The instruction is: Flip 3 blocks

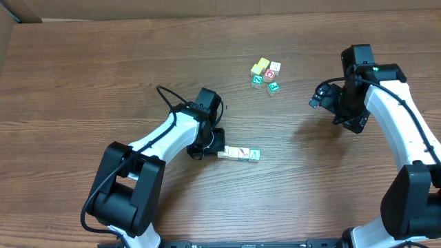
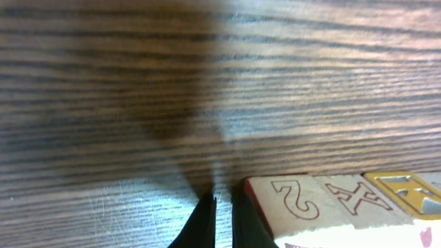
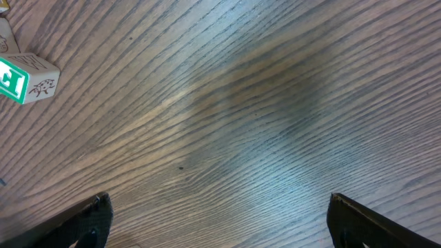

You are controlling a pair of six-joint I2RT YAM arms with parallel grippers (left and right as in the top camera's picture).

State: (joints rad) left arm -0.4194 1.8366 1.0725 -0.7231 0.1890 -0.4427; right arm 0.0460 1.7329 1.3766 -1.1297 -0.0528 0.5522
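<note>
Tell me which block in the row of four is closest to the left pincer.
The end block marked 2, right beside the shut left pincer; the X block and the yellow-framed one lie farther along the row.

White shells over bulky black joints clothe the left arm [image 1: 156, 140] and right arm [image 1: 394, 110] — a thin black cable [image 1: 165, 94] loops off the left, a green light [image 1: 377, 68] dots the right.

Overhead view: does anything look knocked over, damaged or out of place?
Nothing stands out. A row of four blocks lies beside the shut left gripper, and a loose cluster of blocks sits farther back.
</note>
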